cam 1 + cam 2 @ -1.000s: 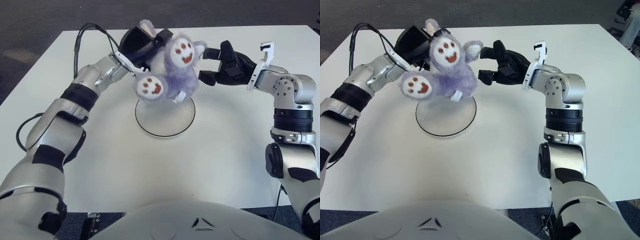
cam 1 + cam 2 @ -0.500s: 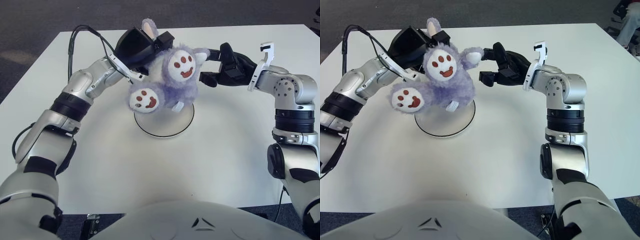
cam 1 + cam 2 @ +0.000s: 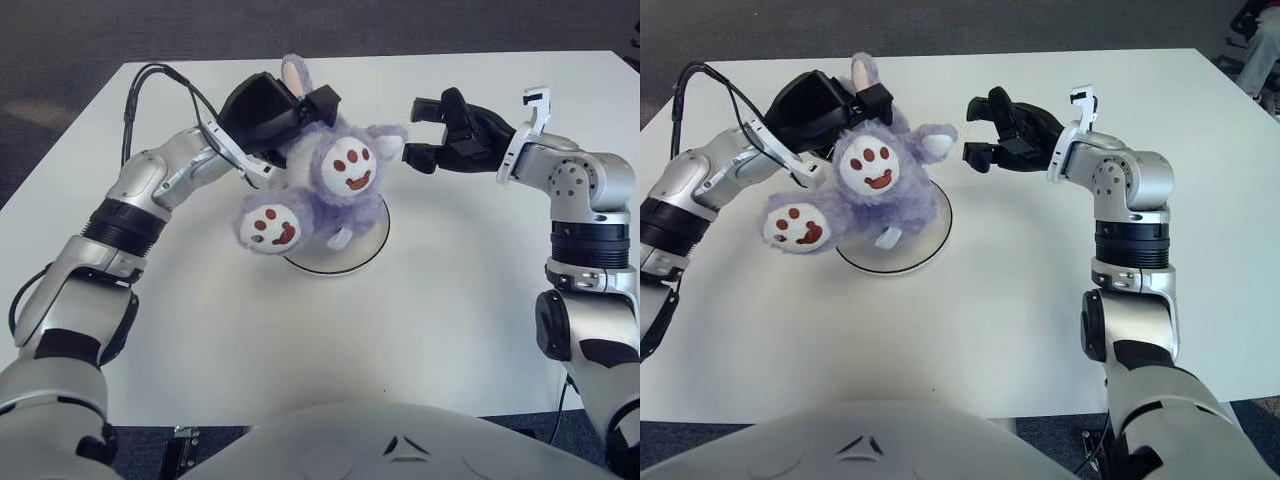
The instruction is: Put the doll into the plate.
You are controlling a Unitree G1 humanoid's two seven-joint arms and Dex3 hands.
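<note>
Doll [image 3: 325, 185], a purple plush with white paw pads marked in red, is held over the plate [image 3: 365, 247], a white round dish with a dark rim that is set on the white table [image 3: 450, 310] nearer the far edge than the near one. The plush is gripped at its upper back, near its ears, by the left hand [image 3: 262, 108], whose dark fingers are clamped on it from the far-left side. Much of the plate is covered from view by the doll's body, and one foot is stuck out past the plate's left rim toward the table's left edge; whether the doll is touching the plate cannot be told. The right hand [image 3: 452, 132] is seen just to the right of the doll's raised arm, toward the far right part of the table, with its black fingers spread apart and nothing held between them, a small gap being left to the plush.
</note>
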